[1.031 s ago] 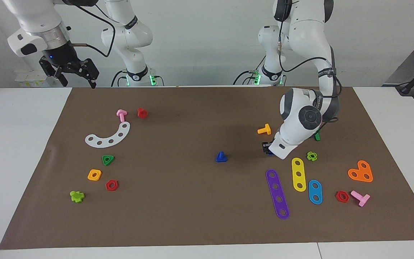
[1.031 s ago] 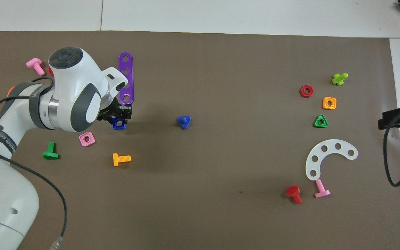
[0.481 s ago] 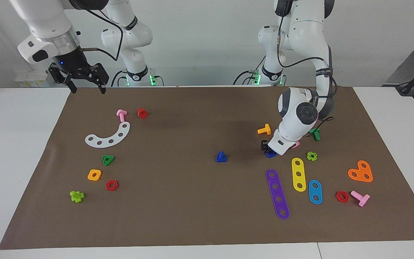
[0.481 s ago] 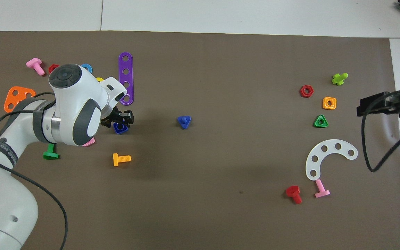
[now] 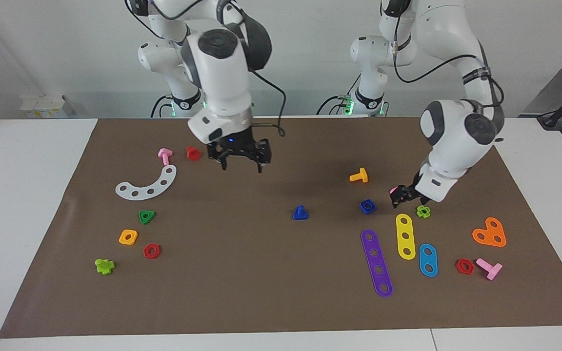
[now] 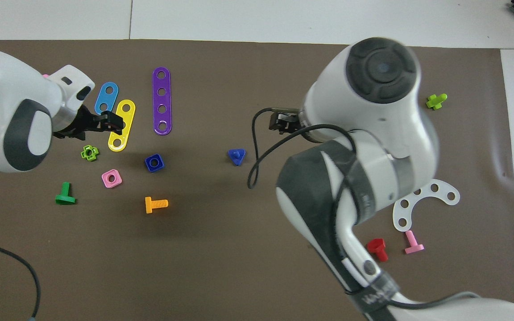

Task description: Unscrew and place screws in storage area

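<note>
Nearby, triangular-headed blue plastic screw [image 5: 300,213]

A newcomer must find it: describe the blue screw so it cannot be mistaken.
Start at the middle of the brown mat. The blue screw lies there alone, toward the right arm's end from the blue square nut. Its triangular head and upright stem set it apart; the nut has a hole.

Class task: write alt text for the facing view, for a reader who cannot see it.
A small blue plastic triangular-headed toy bolt lies mid-mat on the brown mat. The right arm's open tool hangs above the mat, nearer the robots. The left arm's tool is raised in front of a pink nut.
</note>
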Motion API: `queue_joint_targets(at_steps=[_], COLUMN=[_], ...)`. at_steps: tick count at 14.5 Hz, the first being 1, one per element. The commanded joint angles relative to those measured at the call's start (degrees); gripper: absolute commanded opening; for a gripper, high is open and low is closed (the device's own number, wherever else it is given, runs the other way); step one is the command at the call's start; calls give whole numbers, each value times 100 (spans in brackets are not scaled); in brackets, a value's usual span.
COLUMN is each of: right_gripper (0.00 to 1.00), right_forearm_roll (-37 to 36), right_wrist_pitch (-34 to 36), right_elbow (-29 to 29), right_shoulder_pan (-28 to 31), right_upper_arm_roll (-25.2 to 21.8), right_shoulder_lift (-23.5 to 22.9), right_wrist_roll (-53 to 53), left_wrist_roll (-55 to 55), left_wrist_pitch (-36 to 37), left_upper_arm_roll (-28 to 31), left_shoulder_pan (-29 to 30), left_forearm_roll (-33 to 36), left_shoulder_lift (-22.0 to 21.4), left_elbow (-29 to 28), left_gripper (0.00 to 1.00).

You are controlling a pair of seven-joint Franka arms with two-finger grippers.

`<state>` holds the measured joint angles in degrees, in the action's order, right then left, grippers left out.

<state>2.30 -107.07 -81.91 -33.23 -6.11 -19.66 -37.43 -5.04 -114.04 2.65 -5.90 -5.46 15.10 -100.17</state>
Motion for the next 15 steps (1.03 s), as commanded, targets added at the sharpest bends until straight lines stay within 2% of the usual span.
queue_joint_targets(at_steps=[1, 3, 5, 8, 10, 12, 13, 15], right_gripper=[99, 99, 98, 88, 72, 62, 58, 58], right_forearm_roll=[-1, -54, -107, -98, -98, -98, -98, -98], right_wrist_pitch=[-812, -1139, -1744, -1948, -2001, -2080, -2098, -2116], right_elbow=[220, 342, 325, 133, 1, -218, -254, -264], right_shoulder_pan=[-314, -675, -711, -737, -807, -878, -887, -887], right_upper_arm_roll=[-22, -40, -22, -13, -5, -5, -5, -5], right_shoulder_lift=[-817, -1493, -1724, -1778, -1769, -1725, -1716, -1716], right_wrist_roll=[-282, -300, -309, -292, -265, -230, -221, -178], left_wrist_roll=[799, 1441, 1724, 1717, 1708, 1638, 1481, 736], left_wrist_pitch=[365, 470, 663, 1469, 1971, 2210, 2228, 2211], left_upper_arm_roll=[-37, -28, -36, -45, -115, -203, -221, -256], left_shoulder_pan=[632, 1054, 1240, 1162, 1127, 943, 820, 443], left_forearm_roll=[-25, -8, 429, 889, 889, 889, 889, 889], left_shoulder_lift=[-147, -278, -480, -736, -902, -1069, -1148, -1219], left_elbow=[156, 156, 191, 611, 867, 921, 912, 824], left_gripper=[100, 100, 100, 100, 100, 100, 100, 100])
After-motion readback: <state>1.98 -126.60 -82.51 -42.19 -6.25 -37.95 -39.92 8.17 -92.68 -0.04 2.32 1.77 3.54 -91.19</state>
